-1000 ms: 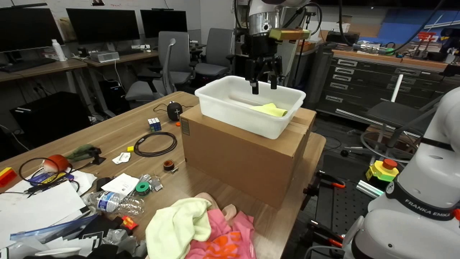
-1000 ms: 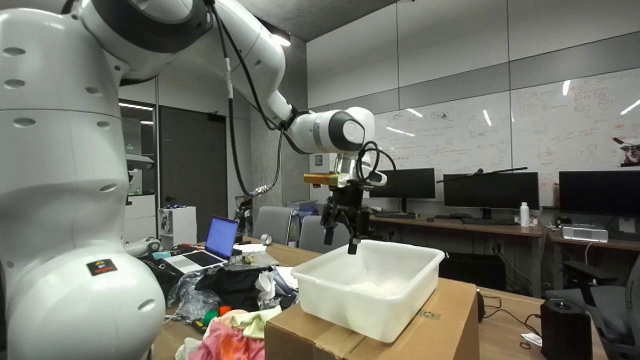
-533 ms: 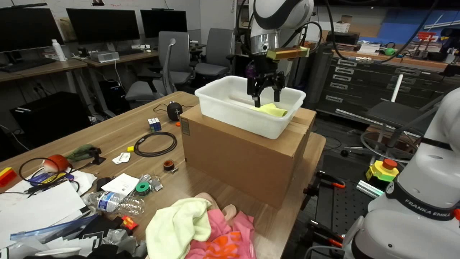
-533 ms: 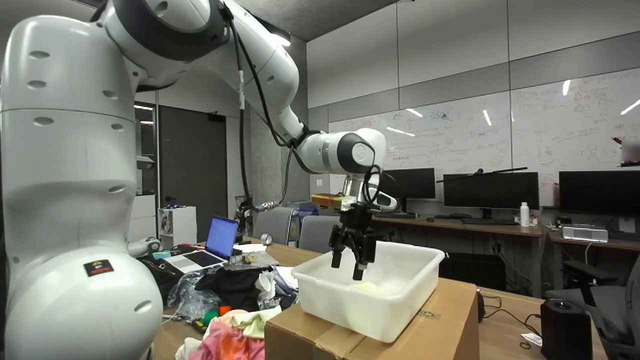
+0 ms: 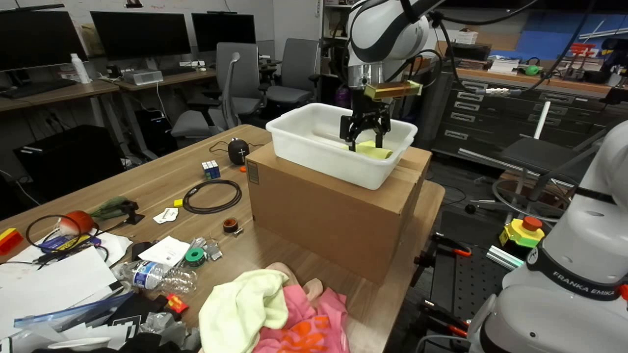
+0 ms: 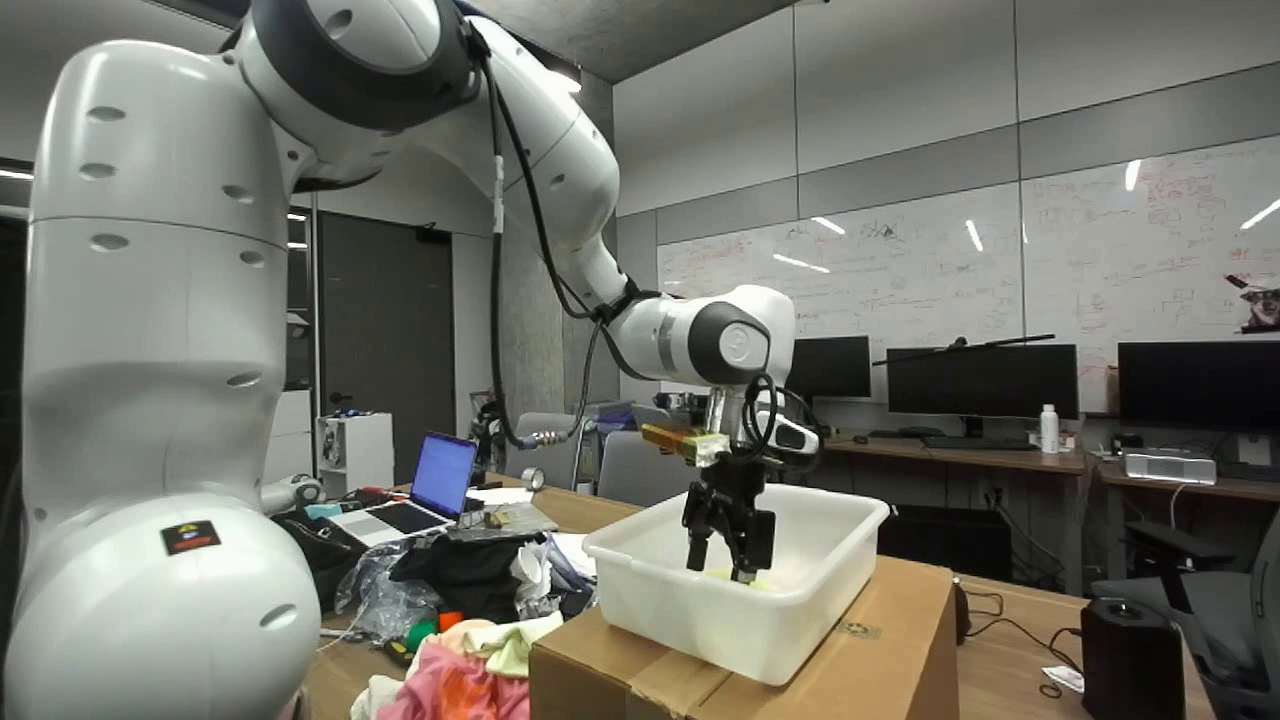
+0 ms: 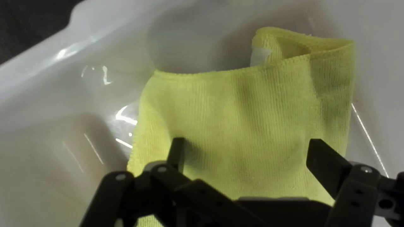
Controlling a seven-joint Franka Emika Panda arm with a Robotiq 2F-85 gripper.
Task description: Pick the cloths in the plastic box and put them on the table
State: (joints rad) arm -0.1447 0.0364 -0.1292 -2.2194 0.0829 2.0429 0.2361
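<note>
The yellow cloth lies inside the plastic box, toward one end of it. My wrist view alone gives me its ribbed weave, its stitched hem and a folded-back corner with a small white tag. My tool hangs down into the box, released, its fingers spread wide over the cloth; whether the tips touch it, I cannot tell.

In an exterior view, where a laptop stands on the worktop, the box's wall hides all but a sliver of yellow. In an exterior view that takes in a puzzle cube, I see more of the cloth, between and beside my fingers; only there do I find a water bottle, lying on its side.

Both exterior views show the plastic box sitting on a cardboard box. Near that, on the worktop, a pale yellow cloth partly covers a pink cloth with an orange print, and peach fabric peeks out. Monitors stand in the background.
</note>
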